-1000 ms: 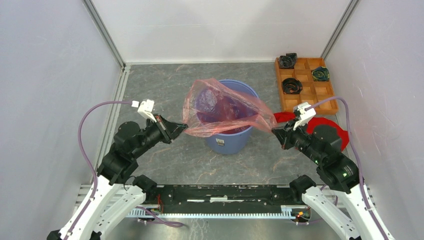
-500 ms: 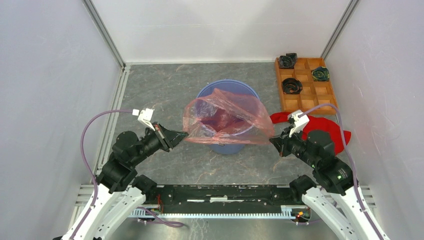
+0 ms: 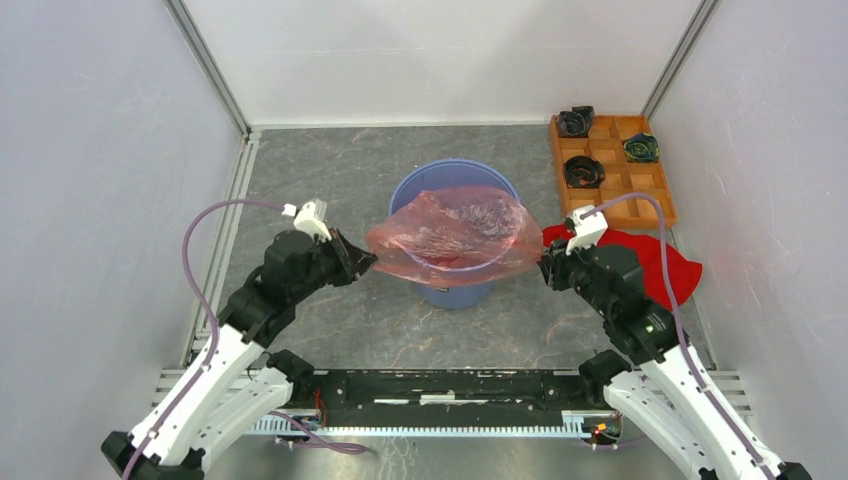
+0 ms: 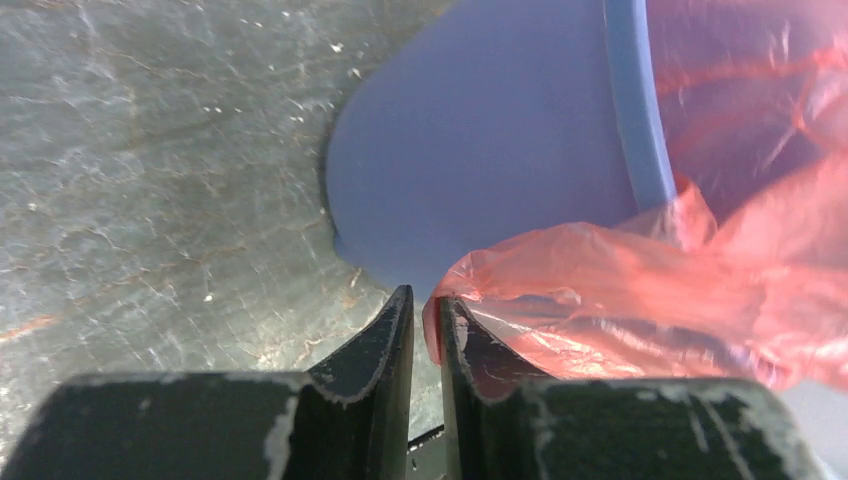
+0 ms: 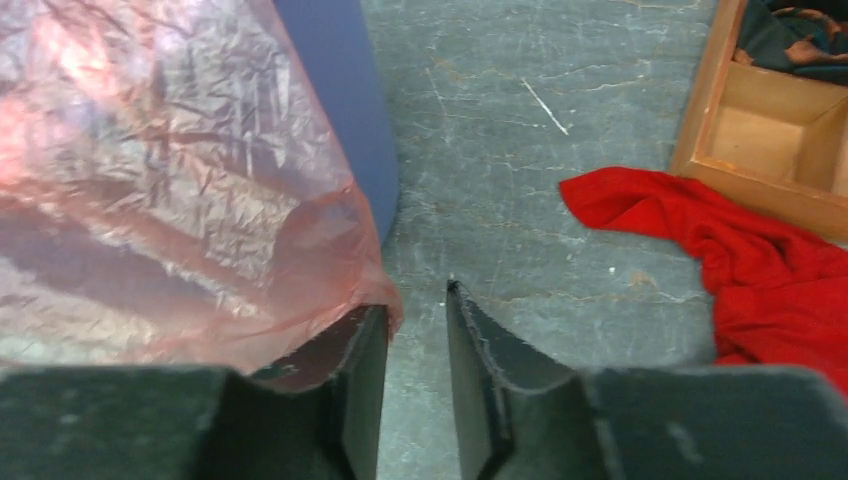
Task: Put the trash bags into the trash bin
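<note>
One trash bag (image 3: 450, 235) spans trash bin (image 3: 440, 290). Left claw (image 3: 364, 262) pinches film; right claw (image 3: 545, 268) parted, film merely snagged. May slip beside it onto counter (image 3: 330, 180).

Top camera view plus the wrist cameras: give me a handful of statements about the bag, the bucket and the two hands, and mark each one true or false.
1. The trash bag is spread across the top of the bucket. True.
2. The left hand has the bag's edge pinched between its fingers. True.
3. The red cloth lies inside the orange tray. False: it lies on the table, beside the tray.
4. The bucket is tipped on its side. False: it stands upright.
5. The right hand is clamped shut on the bag. False: a gap shows between its fingers with bare table behind it, and the film only lies against one finger.
</note>
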`<action>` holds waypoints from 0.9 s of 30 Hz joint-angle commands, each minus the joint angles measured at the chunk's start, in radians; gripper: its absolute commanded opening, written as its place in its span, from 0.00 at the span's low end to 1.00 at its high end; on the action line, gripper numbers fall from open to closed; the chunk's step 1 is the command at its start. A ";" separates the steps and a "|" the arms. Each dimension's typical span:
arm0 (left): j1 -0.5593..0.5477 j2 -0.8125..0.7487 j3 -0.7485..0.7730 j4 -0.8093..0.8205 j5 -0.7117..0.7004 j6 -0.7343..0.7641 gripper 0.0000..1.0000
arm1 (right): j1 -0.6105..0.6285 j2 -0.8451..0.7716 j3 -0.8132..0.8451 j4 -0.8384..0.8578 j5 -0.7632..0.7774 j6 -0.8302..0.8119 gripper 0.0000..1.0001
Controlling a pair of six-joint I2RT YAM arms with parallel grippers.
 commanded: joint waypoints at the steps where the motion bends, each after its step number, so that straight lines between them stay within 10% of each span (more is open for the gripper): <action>1: 0.004 0.096 0.167 -0.043 -0.122 0.117 0.23 | 0.001 0.043 0.088 0.050 0.056 -0.087 0.39; 7: 0.005 -0.007 0.210 -0.120 -0.004 0.234 0.71 | 0.001 -0.037 0.159 -0.149 -0.100 -0.178 0.74; 13: 0.005 -0.056 0.281 -0.211 0.043 0.326 0.95 | 0.001 -0.140 0.218 -0.206 -0.237 -0.283 0.98; 27: 0.005 0.151 0.389 -0.097 0.077 0.147 0.78 | 0.000 0.173 0.365 0.172 -0.722 -0.419 0.98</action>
